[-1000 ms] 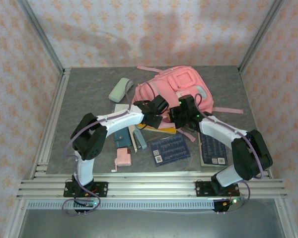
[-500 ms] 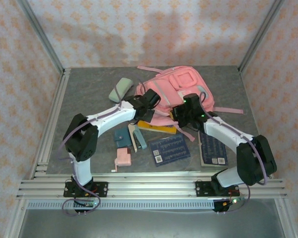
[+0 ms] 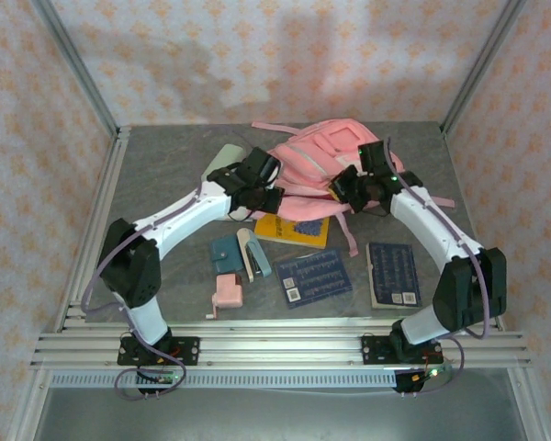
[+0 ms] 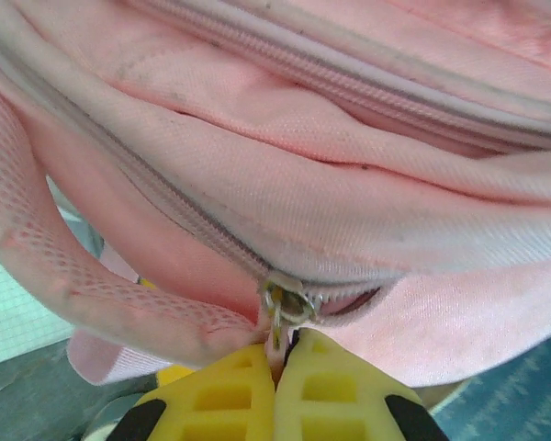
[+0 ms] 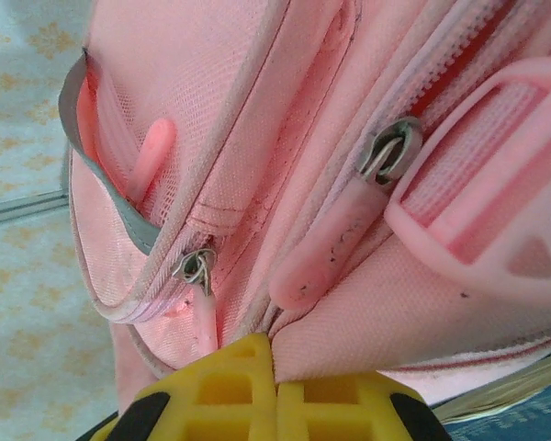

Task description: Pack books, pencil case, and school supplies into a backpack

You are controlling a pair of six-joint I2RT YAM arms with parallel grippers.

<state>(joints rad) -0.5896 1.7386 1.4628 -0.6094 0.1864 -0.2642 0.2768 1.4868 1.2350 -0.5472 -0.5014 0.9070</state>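
opening the backpack (image 3: 323,152), far on the tabletop (image 3: 156,193): left hand (image 4: 277,367) clamped on its zipper pull (image 4: 277,322), right hand (image 5: 275,367) pinching fabric. next, draw the zipper along; 3 books (image 3: 314,274) wait outside.

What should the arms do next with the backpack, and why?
Probably draw the left gripper along the closed track: it is shut on the zipper pull, with only a short gap open beside the slider. The right gripper, shut on the backpack, can brace it.
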